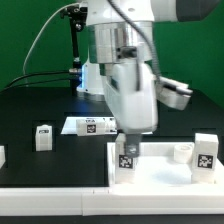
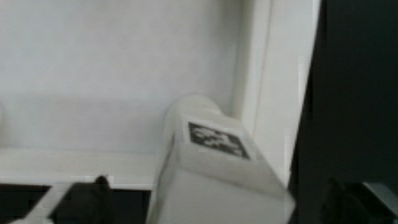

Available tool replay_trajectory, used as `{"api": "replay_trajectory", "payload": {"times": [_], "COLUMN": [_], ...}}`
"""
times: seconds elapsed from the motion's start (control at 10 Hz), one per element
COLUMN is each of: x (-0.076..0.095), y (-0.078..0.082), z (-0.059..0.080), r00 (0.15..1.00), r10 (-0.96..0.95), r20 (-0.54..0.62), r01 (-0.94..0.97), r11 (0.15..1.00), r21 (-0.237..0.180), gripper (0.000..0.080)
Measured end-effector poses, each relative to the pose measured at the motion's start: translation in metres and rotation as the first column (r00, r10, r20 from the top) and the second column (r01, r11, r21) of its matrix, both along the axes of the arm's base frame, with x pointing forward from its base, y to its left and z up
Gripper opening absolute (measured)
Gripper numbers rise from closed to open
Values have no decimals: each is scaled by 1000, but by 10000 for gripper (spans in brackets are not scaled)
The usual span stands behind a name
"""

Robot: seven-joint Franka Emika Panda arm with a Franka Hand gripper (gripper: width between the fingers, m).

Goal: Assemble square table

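End effector (image 1: 128, 137) is pointed straight down over the near corner of the square table top (image 1: 160, 173), at seven o'clock of the top in the exterior view. A tagged white leg (image 1: 127, 157) stands upright directly beneath it, with its foot on or just above that corner; contact cannot be confirmed. In the wrist view the same leg (image 2: 217, 150) rises between the dark fingers (image 2: 80, 198), one on each side. The pads do not press on it.

The table top lies flat on the black bench (image 1: 40, 108), at five o'clock of the exterior view. A second tagged leg (image 1: 205, 152) stands upright at the top's three o'clock corner, with a raised socket (image 1: 181, 152) just beside it.

A loose leg (image 1: 43, 137) rests on the bench at nine o'clock of the end effector, well apart from the top. The marker board (image 1: 88, 125) lies flat between that leg and the arm.
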State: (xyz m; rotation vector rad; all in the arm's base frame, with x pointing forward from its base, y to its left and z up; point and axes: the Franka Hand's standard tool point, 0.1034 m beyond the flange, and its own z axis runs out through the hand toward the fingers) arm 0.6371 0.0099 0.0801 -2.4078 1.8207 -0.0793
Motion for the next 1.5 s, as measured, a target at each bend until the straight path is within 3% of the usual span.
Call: {"api": "replay_trajectory", "payload": {"times": [0.1,0.3,0.4,0.6,0.7,0.8,0.9,1.0,1.1,1.2,1.3,1.5], "x": [-1,-1,-1,0,0,0,-1,-1,-1,-1,-2,-2], "y": [3,1,-1,-6,-8,-8,-8,-8,-8,-8,-10,-10], "z": [0,-1,-1,-3,-4,-5,-6,-6,-6,-6,-7,-7], "r00": [989,975,923,729,633,603,626,643,650,704,766,874], "r10": [147,223,385,685,774,798,779,766,760,710,643,486], "r20": [9,11,10,-10,-24,-20,-19,-17,-17,-10,-8,-2], "r01": [-147,-223,-384,-682,-770,-790,-772,-759,-753,-704,-638,-483], "r11": [989,975,922,724,625,593,617,634,642,697,759,869], "r21": [-14,-25,-56,-108,-130,-156,-149,-147,-146,-137,-128,-109], "gripper": [619,646,648,648,648,648,648,516,516,369,288,287]}}
